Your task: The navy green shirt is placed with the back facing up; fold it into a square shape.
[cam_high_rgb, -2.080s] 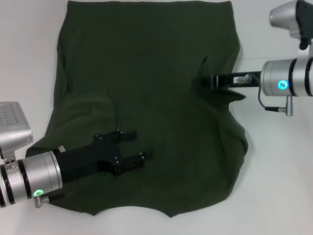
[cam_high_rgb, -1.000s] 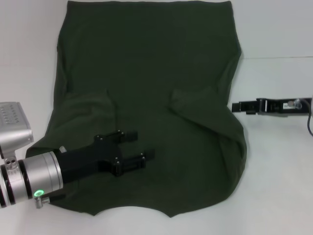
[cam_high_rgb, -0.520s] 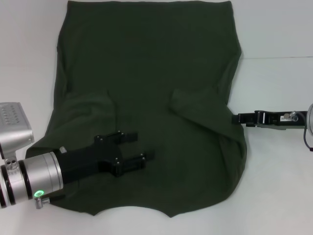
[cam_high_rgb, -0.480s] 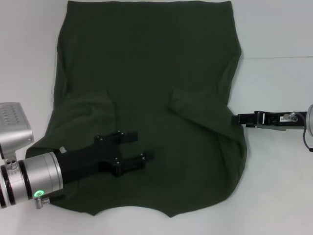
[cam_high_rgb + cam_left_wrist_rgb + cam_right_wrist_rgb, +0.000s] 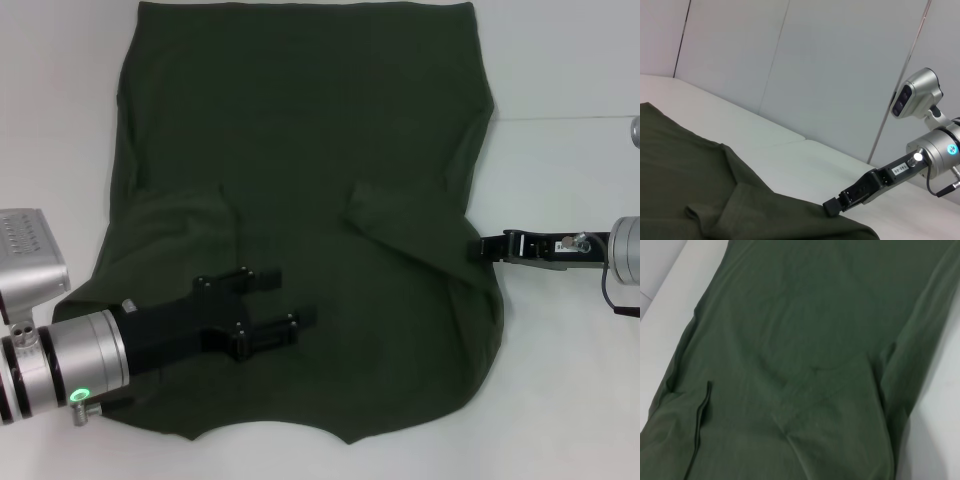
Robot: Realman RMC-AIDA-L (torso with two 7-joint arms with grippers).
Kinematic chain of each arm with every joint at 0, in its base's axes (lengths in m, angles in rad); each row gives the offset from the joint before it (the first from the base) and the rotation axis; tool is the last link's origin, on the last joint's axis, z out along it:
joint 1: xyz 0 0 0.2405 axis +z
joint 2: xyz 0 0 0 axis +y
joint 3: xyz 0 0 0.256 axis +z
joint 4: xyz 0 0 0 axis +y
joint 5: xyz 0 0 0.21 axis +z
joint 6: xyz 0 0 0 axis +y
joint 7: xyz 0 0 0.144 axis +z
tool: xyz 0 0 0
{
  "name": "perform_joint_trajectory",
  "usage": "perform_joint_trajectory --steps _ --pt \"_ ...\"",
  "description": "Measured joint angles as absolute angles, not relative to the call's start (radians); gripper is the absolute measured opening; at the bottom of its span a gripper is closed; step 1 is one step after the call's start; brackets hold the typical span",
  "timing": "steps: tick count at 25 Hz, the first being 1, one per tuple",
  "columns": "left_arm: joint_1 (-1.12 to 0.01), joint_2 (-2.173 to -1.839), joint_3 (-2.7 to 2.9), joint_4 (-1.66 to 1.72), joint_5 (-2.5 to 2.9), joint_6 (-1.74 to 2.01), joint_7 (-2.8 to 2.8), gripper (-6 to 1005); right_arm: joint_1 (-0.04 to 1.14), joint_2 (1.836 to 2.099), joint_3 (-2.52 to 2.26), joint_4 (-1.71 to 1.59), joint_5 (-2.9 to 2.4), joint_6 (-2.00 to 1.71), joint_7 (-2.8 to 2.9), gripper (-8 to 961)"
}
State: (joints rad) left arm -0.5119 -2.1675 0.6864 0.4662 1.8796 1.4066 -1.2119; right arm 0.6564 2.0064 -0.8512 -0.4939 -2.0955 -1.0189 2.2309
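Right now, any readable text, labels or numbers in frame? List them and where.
Small white label on the right arm's gripper body: characters present, too small to read.
The navy green shirt: plain side up, no lettering visible.
Left gripper over the shirt's near left part: no markings visible.

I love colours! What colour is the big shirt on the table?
Plain dark olive-green cotton shirt, best seen in the head view.

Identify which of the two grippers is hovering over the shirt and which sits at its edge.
The left gripper is over the navy green shirt, near its lower left. The right gripper only reaches the shirt's right edge.
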Motion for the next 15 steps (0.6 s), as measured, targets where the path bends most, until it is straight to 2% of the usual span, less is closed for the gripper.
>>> perform_joint_trajectory --steps 8,14,15 --pt "-0.512 -2.168 0.687 0.466 1.879 1.407 -1.212 761 0.646 2.006 -0.843 -0.502 -2.095 -1.031 2.224 142" --pt "-0.512 -2.168 0.685 0.465 1.879 1.41 -1.212 761 0.641 2.006 -0.78 -0.506 -2.095 -1.094 2.163 -2" --pt "-0.512 -2.168 0.684 0.465 1.879 1.411 -1.212 761 0.641 2.006 -0.766 -0.508 -2.095 -1.111 2.149 -2"
